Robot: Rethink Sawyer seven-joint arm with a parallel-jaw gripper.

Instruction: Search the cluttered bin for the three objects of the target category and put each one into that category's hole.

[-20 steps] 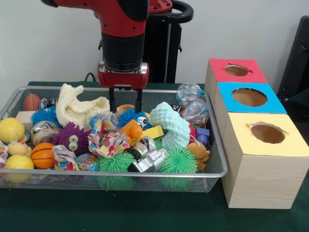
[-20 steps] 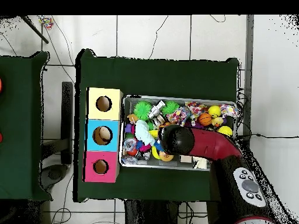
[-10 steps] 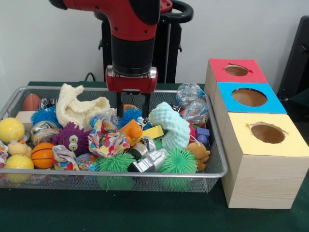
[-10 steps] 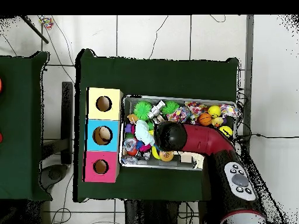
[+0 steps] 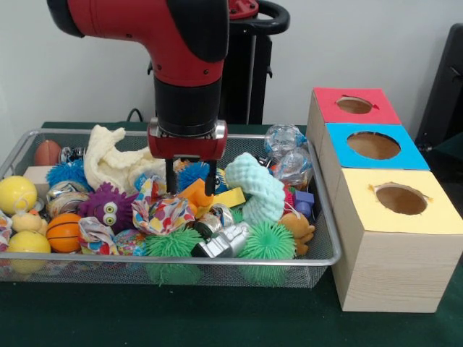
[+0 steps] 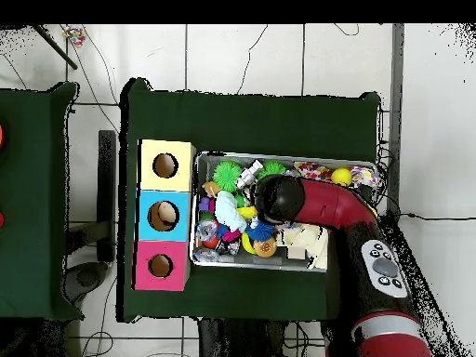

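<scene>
Silver mesh bin (image 5: 327,249) sits on the counter (image 5: 217,318), crammed with toys. Over its middle the gripper (image 5: 189,184) hangs open and empty, fingers straddling an orange block (image 5: 197,194) (just behind one dotted cloth (image 5: 165,211)). Another cloth (image 5: 94,236) lies front-left. The yellow box's hole (image 5: 400,198) stands right.

A plain white wall (image 5: 72,79) stands behind the green surface (image 5: 217,318); pale floor tiles (image 6: 242,56) carry trailing cables (image 6: 256,51).

Silver wire-mesh bin (image 5: 318,249), matt wooden box (image 5: 383,271)
</scene>
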